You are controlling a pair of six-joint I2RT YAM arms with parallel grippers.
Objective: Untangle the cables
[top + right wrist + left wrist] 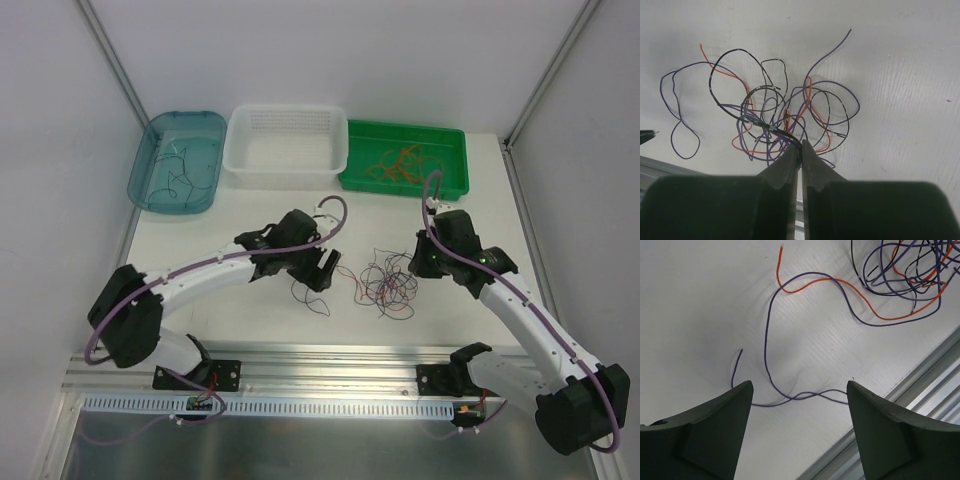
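Note:
The cables (388,285) lie as a tangle of thin purple, black and orange loops on the white table between the two arms. In the right wrist view the tangle (780,115) spreads out just beyond my right gripper (800,145), which is shut with black and purple strands pinched at its tips. My right gripper (418,262) sits at the tangle's right edge. My left gripper (322,270) is open to the left of the pile. Its jaws (799,385) hold nothing, and a loose purple cable (767,365) runs across the table beneath them. An orange strand (840,285) leads toward the tangle (910,275).
Along the table's far edge stand a teal tray (140,165) with a few thin wires, a white basket (285,172), and a green tray (400,185) holding orange wires. An aluminium rail (330,365) runs along the near edge, close to the left gripper.

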